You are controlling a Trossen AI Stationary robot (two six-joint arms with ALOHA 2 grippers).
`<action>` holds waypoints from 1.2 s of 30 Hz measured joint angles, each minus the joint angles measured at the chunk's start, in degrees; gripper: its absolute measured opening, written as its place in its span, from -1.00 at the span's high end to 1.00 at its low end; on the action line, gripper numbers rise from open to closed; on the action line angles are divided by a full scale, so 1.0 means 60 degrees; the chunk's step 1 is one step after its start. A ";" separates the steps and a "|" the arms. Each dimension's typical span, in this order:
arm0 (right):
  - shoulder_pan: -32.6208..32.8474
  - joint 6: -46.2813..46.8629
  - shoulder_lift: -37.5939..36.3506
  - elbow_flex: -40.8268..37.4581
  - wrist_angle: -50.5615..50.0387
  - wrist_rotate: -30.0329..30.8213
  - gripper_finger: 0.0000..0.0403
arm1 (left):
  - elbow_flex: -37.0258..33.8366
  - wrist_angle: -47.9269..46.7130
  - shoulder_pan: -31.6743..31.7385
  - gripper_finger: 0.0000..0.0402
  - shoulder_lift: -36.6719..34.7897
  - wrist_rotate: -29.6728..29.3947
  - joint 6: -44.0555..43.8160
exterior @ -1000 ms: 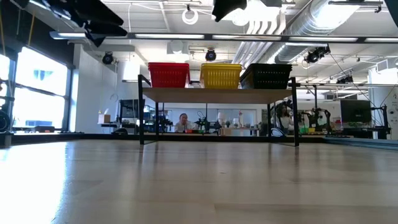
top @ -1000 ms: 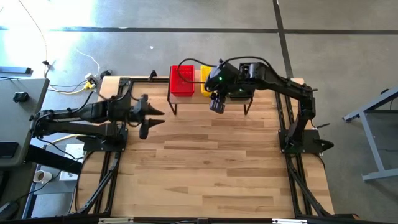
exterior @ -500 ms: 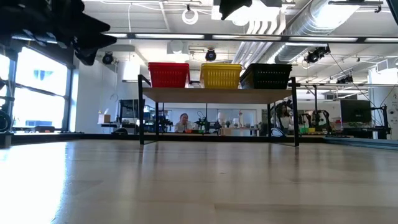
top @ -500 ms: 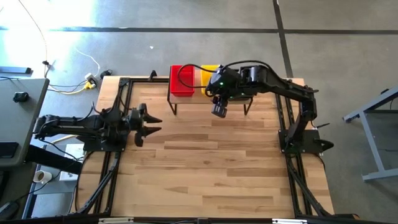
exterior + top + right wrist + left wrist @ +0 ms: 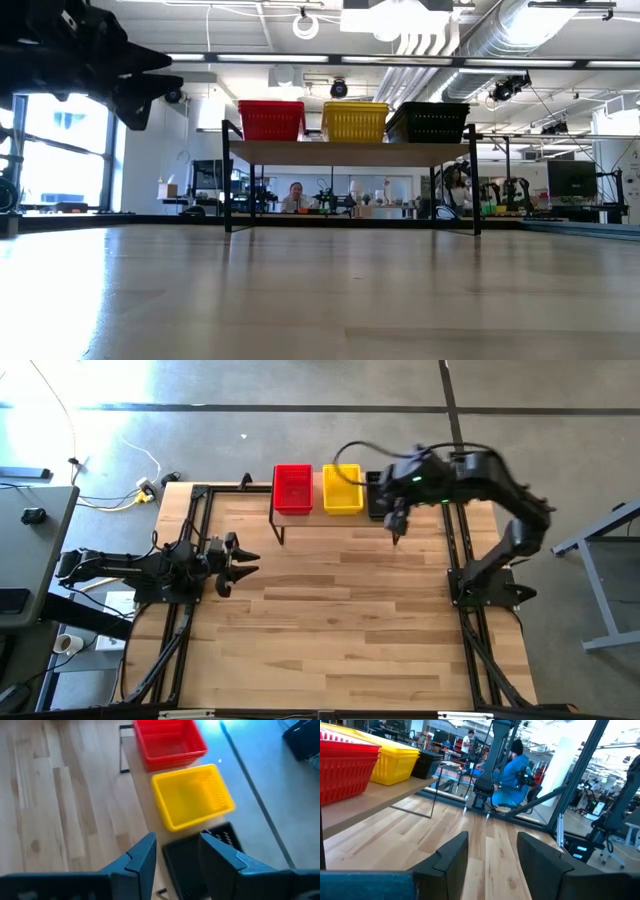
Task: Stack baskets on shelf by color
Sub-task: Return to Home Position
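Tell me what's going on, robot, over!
Left hand open, empty, left side. Right hand open, empty, near shelf. Red baskets, yellow baskets, black baskets on shelf.

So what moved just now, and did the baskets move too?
The right tool, open and empty, swung away from above the yellow plastic mesh baskets toward the end of the wooden-topped shelf that holds the black mesh baskets. The left tool, open too, moved slightly downward in the high view. The red mesh baskets and other stacks stayed put.

Baskets (image 5: 343,491) in row on shelf (image 5: 350,152) (far edge of table (image 5: 330,620))
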 joint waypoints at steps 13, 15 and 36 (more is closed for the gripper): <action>-0.0069 0.0074 -0.2661 -0.0002 -0.0666 0.0062 0.35 | 0.0007 -0.0047 0.0091 0.20 0.0015 -0.0267 -0.0164; -0.0047 0.0248 -0.3049 -0.0307 -0.0653 0.0165 0.35 | 0.0009 -0.0050 0.0091 0.20 0.0015 -0.0273 -0.0164; -0.0047 0.0826 -0.9999 -1.1830 0.6476 -0.0693 0.35 | 0.0014 -0.0046 0.0091 0.20 0.0015 -0.0270 -0.0160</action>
